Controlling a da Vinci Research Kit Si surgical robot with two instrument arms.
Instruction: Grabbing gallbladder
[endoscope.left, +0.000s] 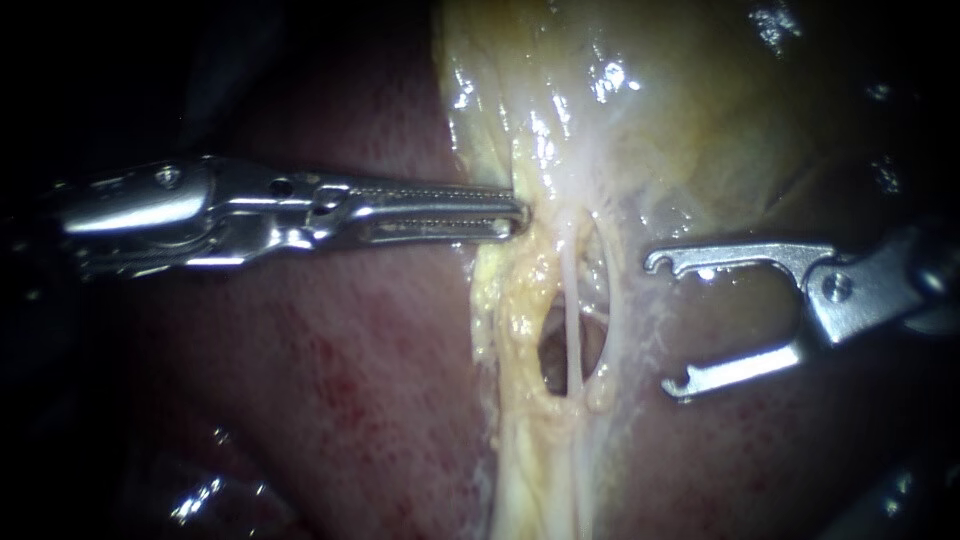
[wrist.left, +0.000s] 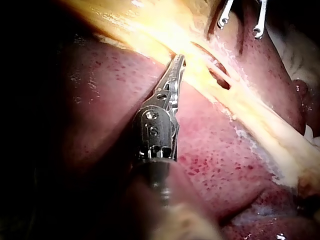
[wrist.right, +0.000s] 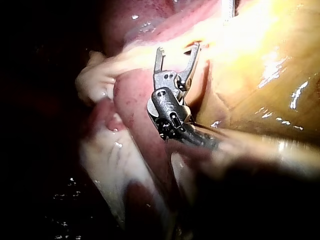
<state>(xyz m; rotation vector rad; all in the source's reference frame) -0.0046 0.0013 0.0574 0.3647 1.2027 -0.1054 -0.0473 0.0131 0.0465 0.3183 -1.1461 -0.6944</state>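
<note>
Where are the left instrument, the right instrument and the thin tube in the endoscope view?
left instrument (endoscope.left: 518, 212), endoscope view, on its very tip.
right instrument (endoscope.left: 665, 323), endoscope view, in the gap midway between its two open tips.
thin tube (endoscope.left: 571, 330), endoscope view, on its middle stretch.

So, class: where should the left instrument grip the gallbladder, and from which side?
Probably the thin pale edge of the gallbladder facing the left instrument, approached from the left across the liver: that margin is a narrow fold, while the body behind is broad.
</note>
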